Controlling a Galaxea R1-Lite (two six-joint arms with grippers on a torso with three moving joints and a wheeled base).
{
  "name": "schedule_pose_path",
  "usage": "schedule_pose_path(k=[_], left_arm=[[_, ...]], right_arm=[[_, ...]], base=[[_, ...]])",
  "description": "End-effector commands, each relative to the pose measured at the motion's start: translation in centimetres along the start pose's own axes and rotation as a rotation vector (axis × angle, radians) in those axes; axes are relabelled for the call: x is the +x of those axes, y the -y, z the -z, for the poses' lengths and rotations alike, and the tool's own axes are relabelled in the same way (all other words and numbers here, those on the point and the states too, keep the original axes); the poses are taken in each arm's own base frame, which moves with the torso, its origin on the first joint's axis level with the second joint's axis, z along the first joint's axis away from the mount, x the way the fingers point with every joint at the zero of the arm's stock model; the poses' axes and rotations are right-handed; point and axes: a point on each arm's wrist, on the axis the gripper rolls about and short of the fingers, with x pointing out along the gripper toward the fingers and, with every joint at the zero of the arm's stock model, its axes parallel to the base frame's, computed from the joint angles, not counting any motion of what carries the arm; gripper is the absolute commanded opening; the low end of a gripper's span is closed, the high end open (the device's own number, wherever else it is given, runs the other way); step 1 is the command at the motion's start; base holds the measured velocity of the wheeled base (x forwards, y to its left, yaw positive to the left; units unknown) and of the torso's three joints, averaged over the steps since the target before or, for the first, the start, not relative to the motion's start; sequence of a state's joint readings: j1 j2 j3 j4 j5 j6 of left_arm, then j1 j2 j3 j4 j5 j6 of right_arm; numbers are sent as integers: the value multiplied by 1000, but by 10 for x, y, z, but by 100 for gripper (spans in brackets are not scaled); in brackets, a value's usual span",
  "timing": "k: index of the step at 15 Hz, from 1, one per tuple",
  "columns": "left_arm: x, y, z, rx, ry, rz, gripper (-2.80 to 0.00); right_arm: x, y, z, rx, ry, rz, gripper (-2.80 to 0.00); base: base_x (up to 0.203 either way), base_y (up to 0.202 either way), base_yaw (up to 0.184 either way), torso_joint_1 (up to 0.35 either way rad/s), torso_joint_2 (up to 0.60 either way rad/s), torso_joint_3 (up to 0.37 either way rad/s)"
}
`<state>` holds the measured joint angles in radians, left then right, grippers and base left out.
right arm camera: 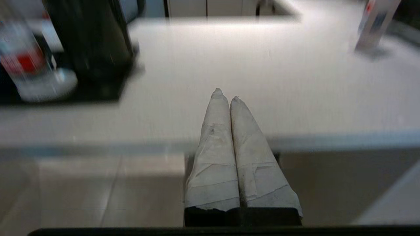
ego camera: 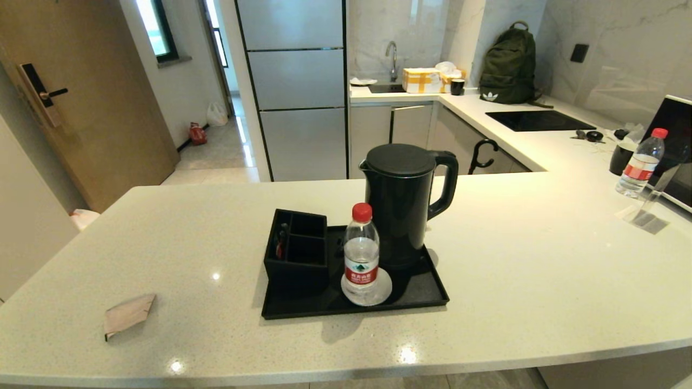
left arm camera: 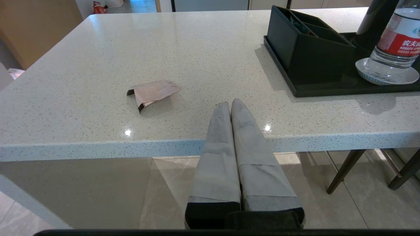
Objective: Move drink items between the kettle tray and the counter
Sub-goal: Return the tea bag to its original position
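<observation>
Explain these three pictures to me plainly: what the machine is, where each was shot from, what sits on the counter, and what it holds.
This is a two-armed robot. The wide picture comes from a camera on its head; the other two come from cameras on its wrists, behind each pincer. The left pincer and right pincer are both shut, empty, and hang at the counter's near edge. On the counter lies a black tray carrying a kettle, a water bottle on a saucer, and a divided box. A paper sachet lies apart, on the robot's left.
</observation>
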<state>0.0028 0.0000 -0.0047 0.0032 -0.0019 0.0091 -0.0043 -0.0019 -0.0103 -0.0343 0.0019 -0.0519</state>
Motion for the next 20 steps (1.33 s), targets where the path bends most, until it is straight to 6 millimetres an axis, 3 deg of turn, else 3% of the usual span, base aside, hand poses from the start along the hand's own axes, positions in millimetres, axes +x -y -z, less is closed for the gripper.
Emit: schedule_pose_path(k=[1,15,16,18,20], left_arm=[[0,0,0,-1,-1,-1,-280],[0,0,-2,99,-81,9,-280],[-1,0,-10,91,-127,0,-280],[5,-1,-55,69,-225,-22,-280],[42,-3,-98,52,-429,-58,-280]], right_arm=[[1,0,6,7,-44,3,-280],[1,0,6,10,-41,3,-280],[1,0,6,10,-41,3,-280],[1,0,6,10,-41,3,-280],[1,0,6,10,-41,3,-280]], base=[[0,0,0,0,0,0],[0,0,0,0,0,0],[0,0,0,0,0,0],[0,0,0,0,0,0],[0,0,0,0,0,0]])
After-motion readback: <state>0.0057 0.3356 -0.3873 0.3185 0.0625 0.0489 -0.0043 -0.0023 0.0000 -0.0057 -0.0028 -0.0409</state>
